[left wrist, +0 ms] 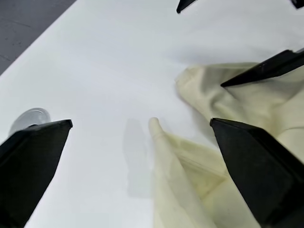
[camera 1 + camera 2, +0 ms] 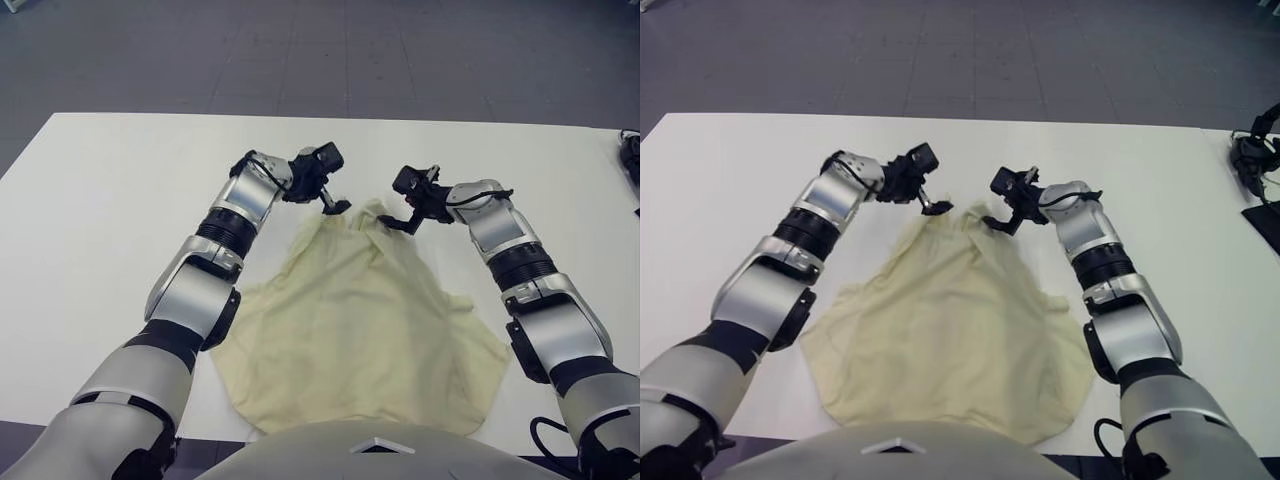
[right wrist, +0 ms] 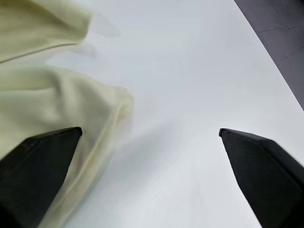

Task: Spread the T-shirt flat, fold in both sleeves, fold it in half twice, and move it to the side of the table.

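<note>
Pale yellow, the shirt (image 2: 360, 330) lies rumpled on the white table (image 2: 100, 200), about midway between the left and right edges. It is widest at the near edge and narrows to a bunched, creased end pointing toward the far edge. The left gripper (image 2: 336, 206) hangs at the left corner of that narrow end, its jaws wide apart and clamped on nothing. In the left wrist view a rolled fold of cloth lies on the table between its black fingers (image 1: 33, 161), closer to one of them; whether that finger touches the cloth I cannot tell. The right gripper (image 2: 398, 224) is at the right corner of the same end, well short of the table's far edge, its jaws likewise spread wide and empty. In the right wrist view one of its fingers (image 3: 38, 166) stands over the cloth's edge and the other over bare table. The two grippers are near each other, with the bunched end between them. Black gear (image 2: 1252, 160) sits at the table's right edge.
</note>
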You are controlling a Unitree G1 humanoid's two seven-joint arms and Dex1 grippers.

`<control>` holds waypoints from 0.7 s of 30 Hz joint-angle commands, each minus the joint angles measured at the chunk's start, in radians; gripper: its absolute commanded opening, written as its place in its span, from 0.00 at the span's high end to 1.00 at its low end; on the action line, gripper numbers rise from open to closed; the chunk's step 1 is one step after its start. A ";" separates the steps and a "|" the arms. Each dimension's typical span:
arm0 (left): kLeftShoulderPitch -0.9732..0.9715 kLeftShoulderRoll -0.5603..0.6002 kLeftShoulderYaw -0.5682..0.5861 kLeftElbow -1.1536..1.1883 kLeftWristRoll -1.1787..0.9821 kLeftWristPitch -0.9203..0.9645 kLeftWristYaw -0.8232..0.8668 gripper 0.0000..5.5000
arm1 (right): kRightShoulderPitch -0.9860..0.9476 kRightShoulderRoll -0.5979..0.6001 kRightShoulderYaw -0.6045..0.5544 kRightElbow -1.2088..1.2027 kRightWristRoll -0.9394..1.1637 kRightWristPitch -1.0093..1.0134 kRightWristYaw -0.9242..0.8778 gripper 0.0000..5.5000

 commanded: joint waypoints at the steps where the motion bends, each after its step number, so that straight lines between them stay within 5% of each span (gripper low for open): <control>1: -0.029 -0.011 -0.033 0.083 0.083 -0.078 0.041 0.02 | -0.024 0.016 -0.001 0.017 -0.018 -0.015 0.000 0.02; 21: 0.024 0.090 0.062 0.219 0.144 -0.106 0.140 0.02 | 0.014 -0.084 0.025 0.078 -0.140 -0.074 -0.030 0.02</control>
